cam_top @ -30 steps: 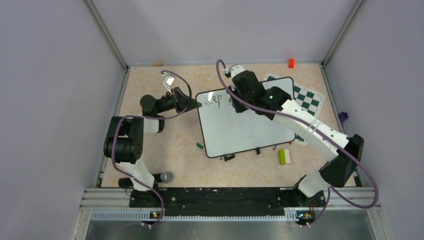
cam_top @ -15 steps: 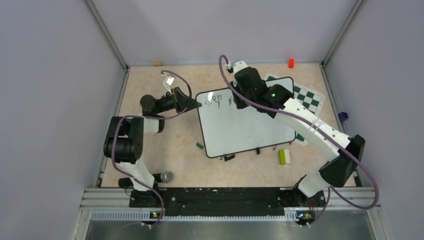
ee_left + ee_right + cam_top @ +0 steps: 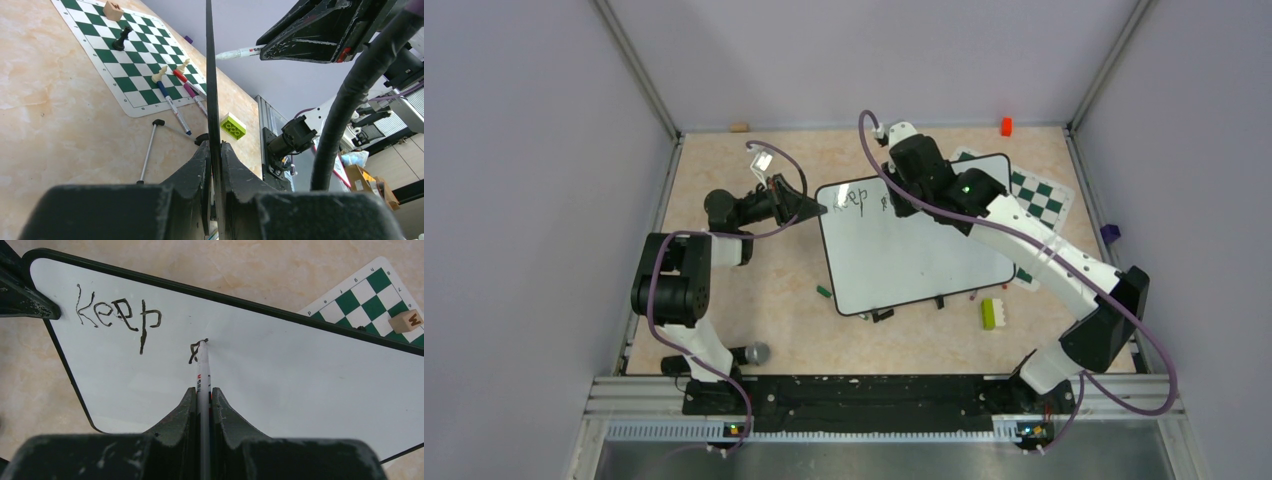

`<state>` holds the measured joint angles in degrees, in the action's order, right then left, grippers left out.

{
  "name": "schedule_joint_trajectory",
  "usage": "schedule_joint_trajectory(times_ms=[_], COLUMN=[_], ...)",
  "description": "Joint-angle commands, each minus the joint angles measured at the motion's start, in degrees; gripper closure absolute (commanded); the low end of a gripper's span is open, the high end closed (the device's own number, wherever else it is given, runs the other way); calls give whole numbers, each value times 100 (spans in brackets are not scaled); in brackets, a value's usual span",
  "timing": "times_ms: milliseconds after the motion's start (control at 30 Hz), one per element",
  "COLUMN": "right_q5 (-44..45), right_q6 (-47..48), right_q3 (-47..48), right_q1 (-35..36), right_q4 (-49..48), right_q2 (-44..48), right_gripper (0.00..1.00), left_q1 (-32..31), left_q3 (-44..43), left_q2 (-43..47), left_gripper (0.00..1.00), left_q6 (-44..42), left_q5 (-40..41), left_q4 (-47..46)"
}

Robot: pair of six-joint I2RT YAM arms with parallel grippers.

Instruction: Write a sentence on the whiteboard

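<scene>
The whiteboard (image 3: 924, 250) is held up at a slant above mid-table, white with a thin black rim. Its face (image 3: 300, 375) bears the word "Keep" (image 3: 117, 315) and a short fresh stroke (image 3: 196, 349) to its right. My left gripper (image 3: 816, 209) is shut on the board's left rim (image 3: 210, 90), which I see edge-on between its fingers (image 3: 197, 167). My right gripper (image 3: 204, 390) is shut on a white marker (image 3: 203, 372) whose tip touches the board at the stroke. The right gripper (image 3: 896, 205) hovers over the board's top part.
A green-and-white chess mat (image 3: 1039, 200) lies under the board's right side, with a wooden cube (image 3: 406, 321), chess pieces (image 3: 120, 40) and loose markers (image 3: 172, 102). A lime brick (image 3: 988, 313), small green piece (image 3: 823, 291), orange block (image 3: 1006, 126), purple item (image 3: 1110, 233) lie around.
My right gripper has moved a little over the board with the marker, and the stroke right of "Keep" was already there. The left arm has not moved.
</scene>
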<state>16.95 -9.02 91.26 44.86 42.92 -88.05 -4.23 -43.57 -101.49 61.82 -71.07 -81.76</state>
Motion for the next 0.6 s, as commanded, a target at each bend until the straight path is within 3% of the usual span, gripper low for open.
schedule_joint_trajectory(times_ms=[0,567], right_q5=[395,209], right_q6=[25,36], right_q3=[142,-147], right_q1=[-42,-56], right_q4=[-189,93], right_q2=[-62,130], right_gripper=[100,100], left_q1=[-34,-34], left_q3=[33,31], left_q2=[212,215], left_gripper=[89,89], left_q6=[-223,-219], left_q5=[-337,-333], left_q4=[-287,-279])
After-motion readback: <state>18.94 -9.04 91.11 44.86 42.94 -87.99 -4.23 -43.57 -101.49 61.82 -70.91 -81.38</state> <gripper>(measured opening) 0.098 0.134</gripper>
